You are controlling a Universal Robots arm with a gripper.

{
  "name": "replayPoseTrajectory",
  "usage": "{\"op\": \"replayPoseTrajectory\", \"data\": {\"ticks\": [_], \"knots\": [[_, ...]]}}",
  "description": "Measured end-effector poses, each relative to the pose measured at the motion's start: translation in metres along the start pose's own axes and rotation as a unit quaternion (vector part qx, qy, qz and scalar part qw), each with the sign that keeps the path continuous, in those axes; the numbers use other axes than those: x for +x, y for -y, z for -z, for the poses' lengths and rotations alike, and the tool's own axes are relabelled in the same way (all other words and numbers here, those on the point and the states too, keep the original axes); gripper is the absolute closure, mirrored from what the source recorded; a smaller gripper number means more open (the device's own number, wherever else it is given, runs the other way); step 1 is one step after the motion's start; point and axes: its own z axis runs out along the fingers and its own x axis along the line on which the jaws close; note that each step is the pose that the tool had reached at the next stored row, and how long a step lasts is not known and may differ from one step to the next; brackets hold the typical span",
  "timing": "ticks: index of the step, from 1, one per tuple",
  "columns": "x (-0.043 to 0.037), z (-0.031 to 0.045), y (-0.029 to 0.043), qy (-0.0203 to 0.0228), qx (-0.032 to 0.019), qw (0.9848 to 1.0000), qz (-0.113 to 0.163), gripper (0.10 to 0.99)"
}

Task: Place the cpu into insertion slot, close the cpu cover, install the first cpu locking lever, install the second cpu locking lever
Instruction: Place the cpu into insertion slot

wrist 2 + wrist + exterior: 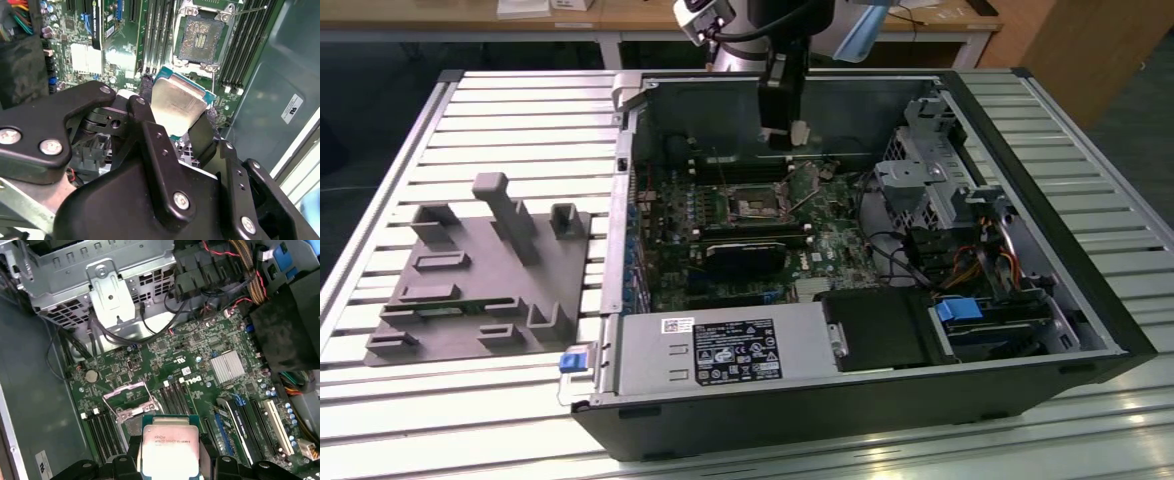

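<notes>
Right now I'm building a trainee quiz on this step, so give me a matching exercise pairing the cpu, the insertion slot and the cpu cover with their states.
Things:
1 cpu
2 insertion slot
3 cpu cover

States:
A swung open, off the socket
B held in the gripper
C empty, contacts bare

Pairs: 1-B; 2-C; 3-A

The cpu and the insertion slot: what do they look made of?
cpu: top plate looks like satin silvery metal, from its soft even sheen; the green rim beneath looks like circuit-board laminate.
insertion slot: dark centre, probably plastic, speckled with fine glinting contacts, framed by bright shiny metal, likely steel.
</notes>
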Motion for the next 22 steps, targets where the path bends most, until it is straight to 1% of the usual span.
{"op": "replayPoseTrajectory", "data": {"ticks": [4,6,8,11,13,16,19,22], "knots": [[0.0000,-0.0014,0.0001,0.0017,-0.0007,1.0000,0.001,0.545],[-0.0001,-0.0026,0.0003,0.0003,-0.0006,0.9999,0.017,0.545],[-0.0001,-0.0040,0.0004,-0.0012,-0.0004,0.9994,0.035,0.545],[-0.0001,-0.0064,0.0006,-0.0037,-0.0001,0.9980,0.063,0.545],[-0.0001,-0.0077,0.0007,-0.0053,0.0001,0.9967,0.081,0.545],[-0.0002,-0.0092,0.0008,-0.0077,0.0004,0.9942,0.107,0.545],[-0.0002,-0.0105,0.0009,-0.0101,0.0007,0.9909,0.134,0.545],[-0.0002,-0.0118,0.0011,-0.0125,0.0010,0.9868,0.161,0.545]]}}
